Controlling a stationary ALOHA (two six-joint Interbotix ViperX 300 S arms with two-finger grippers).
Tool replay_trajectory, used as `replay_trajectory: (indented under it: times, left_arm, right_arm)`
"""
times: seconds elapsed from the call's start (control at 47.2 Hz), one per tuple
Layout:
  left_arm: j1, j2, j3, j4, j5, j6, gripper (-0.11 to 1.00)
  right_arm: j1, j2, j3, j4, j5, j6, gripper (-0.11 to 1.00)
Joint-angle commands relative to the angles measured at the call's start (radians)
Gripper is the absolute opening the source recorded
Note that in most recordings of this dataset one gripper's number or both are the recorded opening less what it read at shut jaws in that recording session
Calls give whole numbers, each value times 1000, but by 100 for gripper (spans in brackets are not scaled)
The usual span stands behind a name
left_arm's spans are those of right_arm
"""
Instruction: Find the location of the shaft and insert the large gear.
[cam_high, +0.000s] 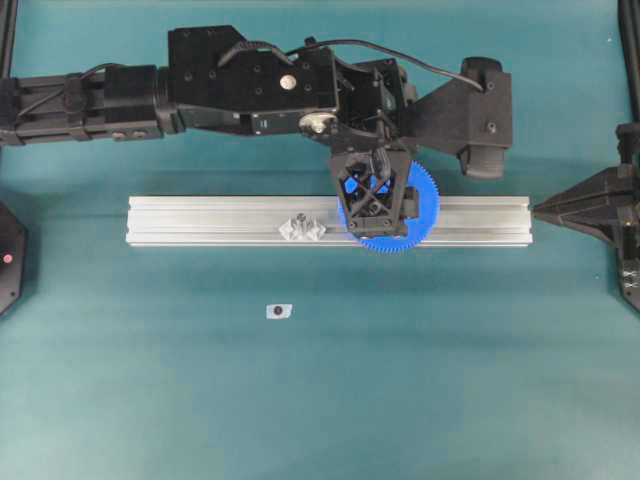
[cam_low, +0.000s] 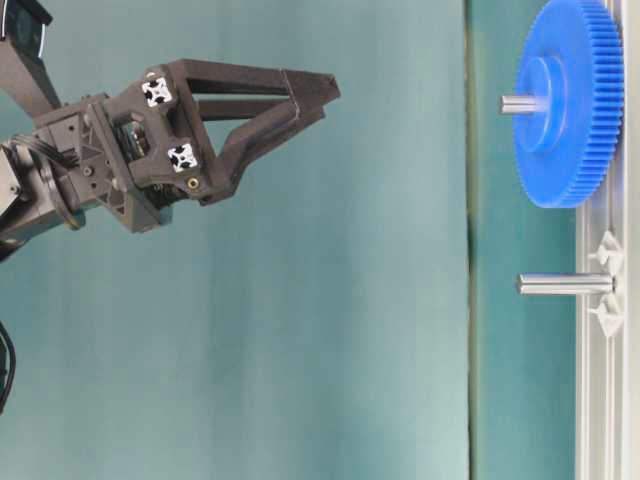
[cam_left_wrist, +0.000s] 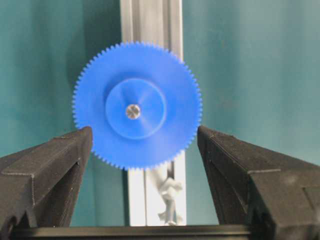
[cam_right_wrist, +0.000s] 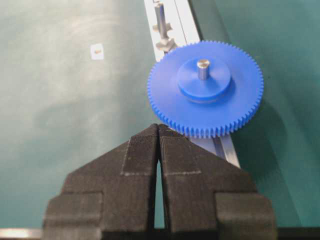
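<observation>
The large gear (cam_left_wrist: 137, 107), a bright blue toothed disc, lies flat on the aluminium rail (cam_high: 200, 220), threaded over the shaft (cam_left_wrist: 133, 111). The shaft's silvery tip (cam_right_wrist: 202, 67) pokes up through the raised hub. My left gripper (cam_left_wrist: 144, 129) is open, with its black fingers high above the gear and nothing held. In the table-level view the left gripper (cam_low: 318, 98) hangs well clear of the gear (cam_low: 570, 110). My right gripper (cam_right_wrist: 158, 126) is shut and empty, pointing at the gear from the rail's right end (cam_high: 540, 209).
A second bare metal peg (cam_low: 565, 284) stands on the rail beside the gear, flanked by two small clear brackets (cam_high: 301, 229). A small white tag with a dark spot (cam_high: 279, 311) lies on the teal table in front of the rail.
</observation>
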Motion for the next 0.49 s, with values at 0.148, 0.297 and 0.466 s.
replay_trajectory:
  times: [0.148,0.297,0.466]
  left_arm:
    - [-2,-43,-9,2,-5,0,81]
    - [-2,-43,-8,2,-5,2,81]
    - [-2,-43,-8,2,-5,-2,81]
  right_arm:
    - [-2,6,-9,-2,-5,8,0]
    - [-2,6,-2,-2,-8,9,0]
    - [-2,6,3,-2,-15,8,0]
